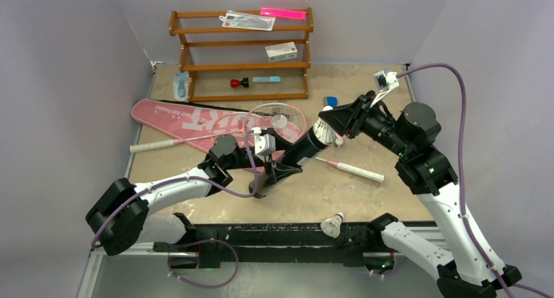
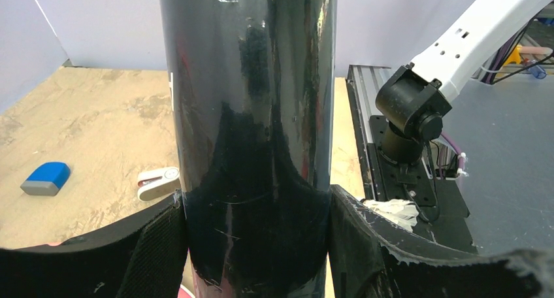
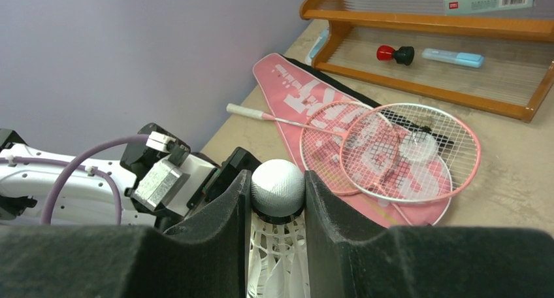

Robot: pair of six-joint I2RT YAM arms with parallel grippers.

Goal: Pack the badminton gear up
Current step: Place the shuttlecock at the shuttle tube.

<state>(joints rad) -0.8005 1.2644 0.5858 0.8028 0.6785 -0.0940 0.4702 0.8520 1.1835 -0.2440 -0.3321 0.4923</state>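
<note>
The long black tube (image 1: 302, 149) slants up from my left gripper (image 1: 277, 172), which is shut around its middle; in the left wrist view the tube (image 2: 248, 115) fills the gap between the pads. My right gripper (image 1: 337, 123) is shut on a white feather shuttlecock (image 3: 277, 187), cork forward, at the tube's upper mouth (image 1: 325, 132). Two pink-framed rackets (image 3: 405, 151) lie crossed on the pink bag (image 1: 189, 118), with a second shuttlecock (image 3: 418, 144) on their strings. A third shuttlecock (image 1: 333, 226) lies by the near edge.
A brown wooden rack (image 1: 242, 53) stands at the back with a small white box (image 1: 281, 51) and other small items. A blue object (image 1: 330, 102) lies behind the right gripper. One racket handle (image 1: 359, 171) reaches under the tube toward the right.
</note>
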